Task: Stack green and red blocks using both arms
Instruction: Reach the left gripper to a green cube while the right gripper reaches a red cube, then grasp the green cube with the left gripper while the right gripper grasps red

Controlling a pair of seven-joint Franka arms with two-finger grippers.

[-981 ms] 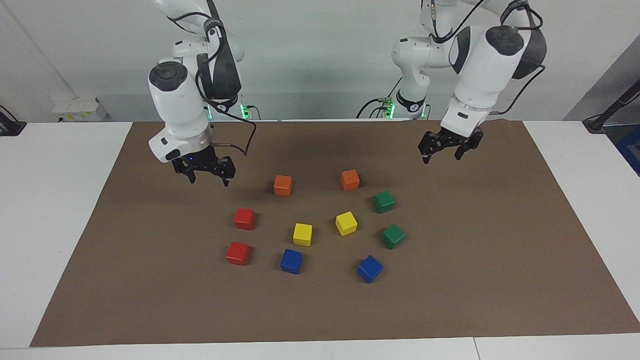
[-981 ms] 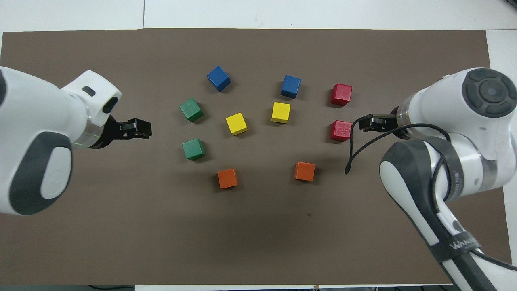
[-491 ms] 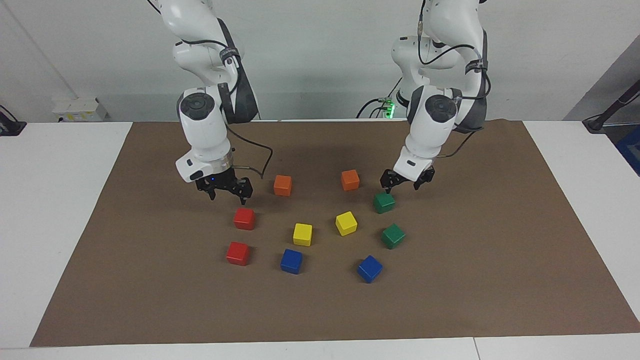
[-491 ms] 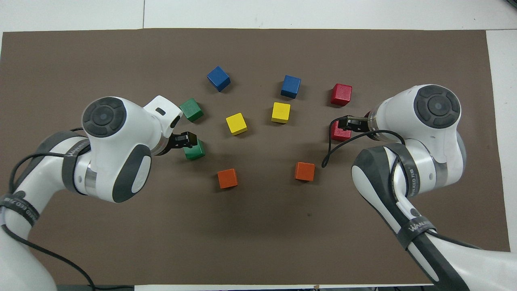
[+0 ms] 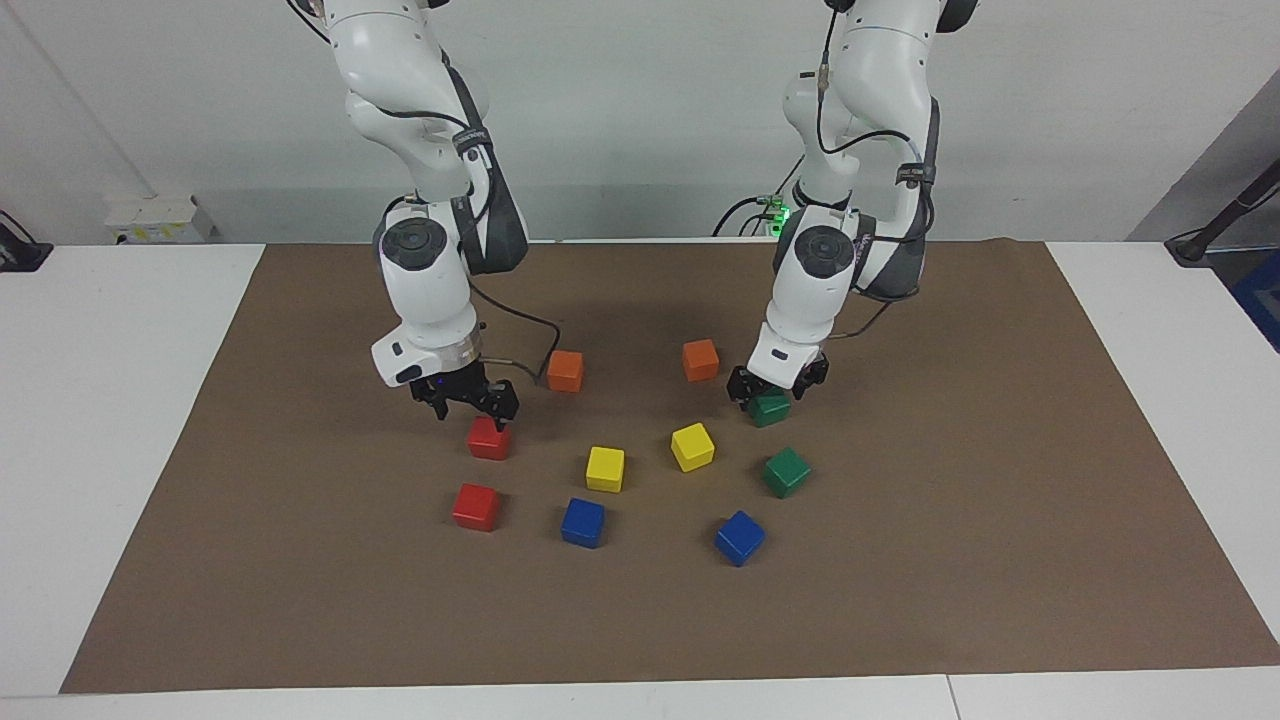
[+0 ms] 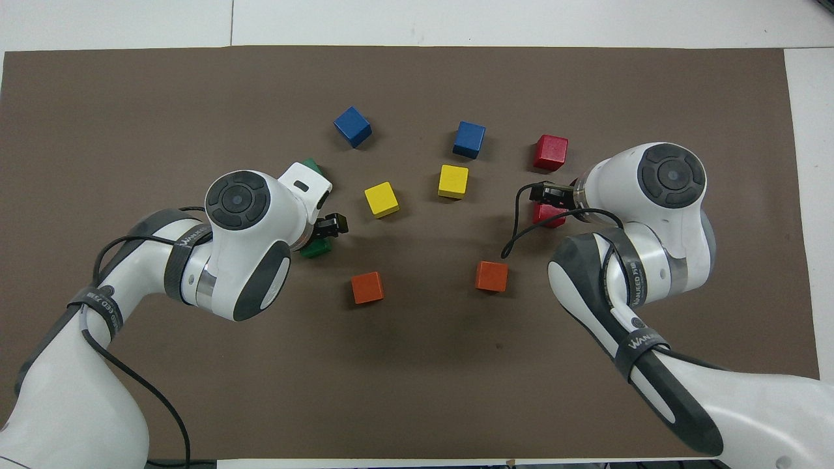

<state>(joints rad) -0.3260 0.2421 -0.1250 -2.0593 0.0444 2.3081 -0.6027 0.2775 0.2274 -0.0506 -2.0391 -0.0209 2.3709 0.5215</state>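
Two red blocks and two green blocks lie on the brown mat (image 5: 900,600). My right gripper (image 5: 474,405) is open and hangs just above the red block (image 5: 489,440) nearer the robots, which is partly hidden in the overhead view (image 6: 551,217). The second red block (image 5: 476,507) lies farther out. My left gripper (image 5: 775,392) is open and low over the nearer green block (image 5: 769,411), with its fingers at either side of the block's top. That block (image 6: 317,249) is mostly hidden in the overhead view. The second green block (image 5: 787,472) lies farther out, free.
Two orange cubes (image 5: 565,370) (image 5: 700,360) lie between the grippers, nearer the robots. Two yellow cubes (image 5: 605,468) (image 5: 692,446) sit in the middle of the group. Two blue cubes (image 5: 583,522) (image 5: 739,537) lie farthest out.
Both arms have swung in from the mat's ends and come down. The right gripper now hangs over the nearer red block, the left over the nearer green block. No block has moved.
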